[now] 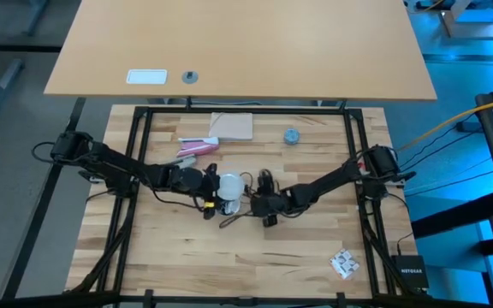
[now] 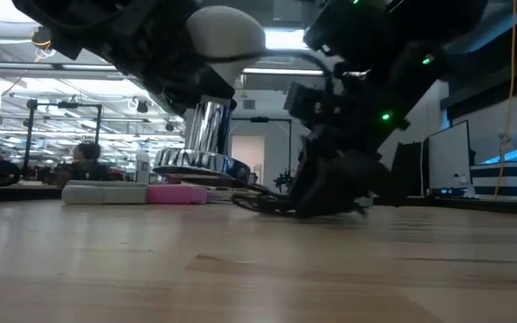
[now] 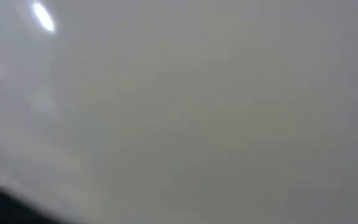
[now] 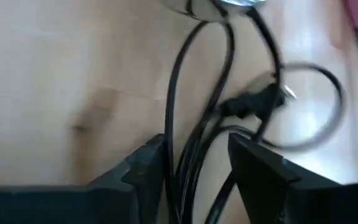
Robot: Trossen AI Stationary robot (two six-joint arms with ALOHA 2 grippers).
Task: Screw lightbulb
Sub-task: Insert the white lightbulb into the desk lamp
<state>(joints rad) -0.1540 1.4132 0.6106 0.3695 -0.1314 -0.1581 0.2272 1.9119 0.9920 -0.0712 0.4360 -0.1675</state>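
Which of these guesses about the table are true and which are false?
1. The left gripper holds up the silvery socket with the lightbulb on top. True.
2. The right gripper is lifted high above the table. False: it is down at the wood, its fingers on either side of the black cord.
3. The small blue-grey cap sits inside the socket. False: it lies apart, farther back on the table.
4. A pink and white thing lies on the table behind the socket. True.
5. The lightbulb lies flat on the wood. False: it is held up in the air.
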